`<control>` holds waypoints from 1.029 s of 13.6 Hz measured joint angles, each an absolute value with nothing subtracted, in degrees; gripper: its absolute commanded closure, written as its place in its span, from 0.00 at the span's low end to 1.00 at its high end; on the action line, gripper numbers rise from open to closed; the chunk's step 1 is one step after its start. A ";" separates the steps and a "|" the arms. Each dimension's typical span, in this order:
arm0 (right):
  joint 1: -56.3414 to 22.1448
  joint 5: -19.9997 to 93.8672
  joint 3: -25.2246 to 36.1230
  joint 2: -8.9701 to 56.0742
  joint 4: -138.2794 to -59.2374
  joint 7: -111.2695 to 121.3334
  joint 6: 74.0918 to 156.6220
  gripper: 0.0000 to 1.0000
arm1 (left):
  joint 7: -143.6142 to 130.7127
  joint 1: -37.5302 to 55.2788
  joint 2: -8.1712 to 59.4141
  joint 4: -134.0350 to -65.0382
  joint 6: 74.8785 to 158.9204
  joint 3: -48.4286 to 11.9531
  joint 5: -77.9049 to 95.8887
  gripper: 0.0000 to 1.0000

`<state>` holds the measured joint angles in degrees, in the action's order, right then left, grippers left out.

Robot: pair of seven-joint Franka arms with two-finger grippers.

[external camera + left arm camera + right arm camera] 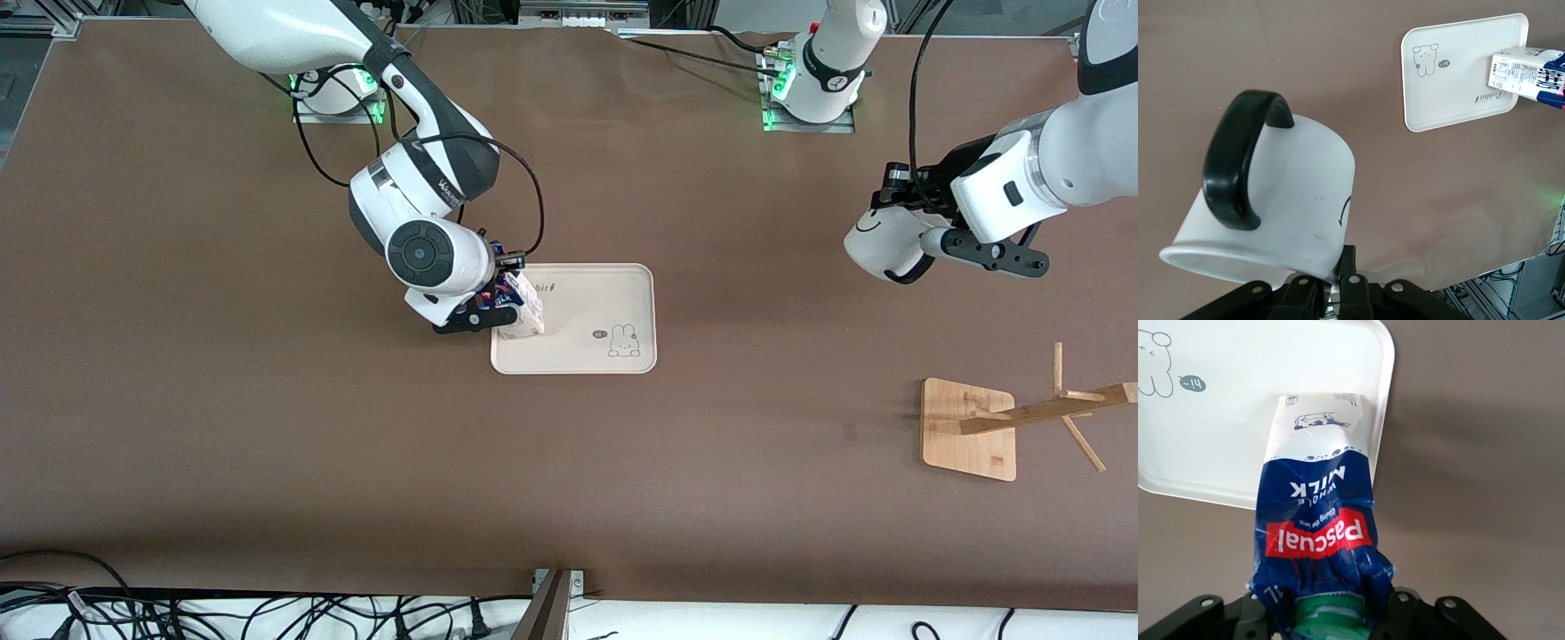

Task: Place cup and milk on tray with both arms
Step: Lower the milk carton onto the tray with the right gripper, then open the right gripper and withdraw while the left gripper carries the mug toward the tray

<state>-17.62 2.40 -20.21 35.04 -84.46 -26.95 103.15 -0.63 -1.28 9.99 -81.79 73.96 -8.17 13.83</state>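
Currently we are logging two items in transit. Right tool (500,307) is clamping the milk (521,313) by its capped top, so its base is hanging over the tray (613,298) at the end toward the right arm, seemingly ready for setting down. Left tool (898,213) is gripping the cup (882,244) at its rim, handle outward, over bare tabletop (267,427), well apart from the tray.
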 measured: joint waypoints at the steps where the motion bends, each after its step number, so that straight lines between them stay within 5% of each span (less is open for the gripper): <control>1: -17.62 2.40 -20.20 35.05 -84.46 -26.97 103.27 0.36 | -0.63 -1.29 9.99 -81.79 73.96 -8.17 13.83 1.00; 3: -17.62 2.40 -20.14 35.19 -84.47 -27.03 103.89 0.00 | -0.63 -1.29 9.99 -81.79 73.96 -8.16 13.83 1.00; 14: -20.17 2.29 -19.99 37.45 -82.55 -34.38 111.23 0.00 | -0.63 -1.36 9.99 -81.78 73.96 -8.14 13.83 1.00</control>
<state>-20.17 2.29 -19.99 37.45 -82.55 -34.38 111.23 -0.63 -1.36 9.99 -81.78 73.96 -8.14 13.83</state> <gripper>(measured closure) 0.000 0.907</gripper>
